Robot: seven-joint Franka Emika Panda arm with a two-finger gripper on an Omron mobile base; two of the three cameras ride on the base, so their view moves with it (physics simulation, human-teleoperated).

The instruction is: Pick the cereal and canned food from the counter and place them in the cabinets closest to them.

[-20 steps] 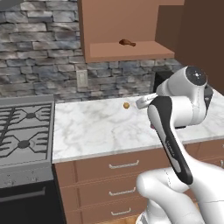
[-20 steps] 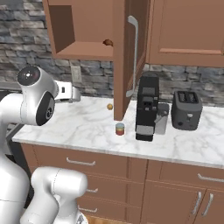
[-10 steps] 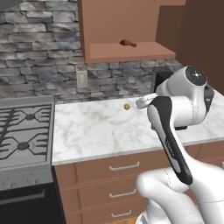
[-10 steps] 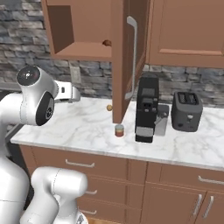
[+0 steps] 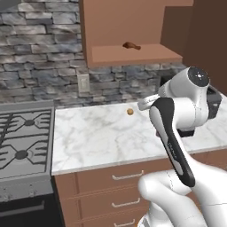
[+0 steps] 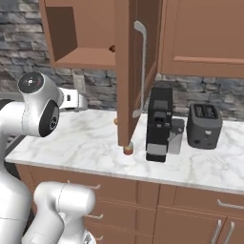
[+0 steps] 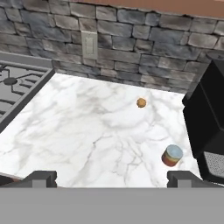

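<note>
pincer (image 7: 112, 178): jaws spread wide with nothing between them; in the hand view the two dark tips stand far apart at the bottom, above bare marble.
can (image 7: 172, 155): small, upright, with an orange-red side and a pale lid; it stands on the desk just inside the right-hand tip, near the foot of the black machine. In the right base view it sits right below the lower edge of the open cabinet door (image 6: 127, 71).
small round thing (image 7: 141, 103): orange-brown, alone on the marble further back, near the wall; it shows too in the left base view, beside the arm's wrist.
desk (image 7: 87, 131): white marble look with grey veins, over brown drawers with grey bar pulls.
coffee machine (image 6: 159, 124): black, upright, on the desk just right of the can; in the hand view its dark body fills the right edge.
toaster (image 6: 204, 126): dark grey, on the desk to the right of the coffee machine, apart from it.
stovetop (image 5: 24, 144): grey, with black grates, joining the desk on its left.
wall: grey stone, with a pale outlet plate (image 7: 89, 45) above the desk.
cabinets (image 5: 133, 55): brown wood, above the desk; one stands open, with a small brown object (image 5: 131, 45) lying on its shelf; the open door carries a grey bar handle.
cereal: I cannot make out a yellow box anywhere.
</note>
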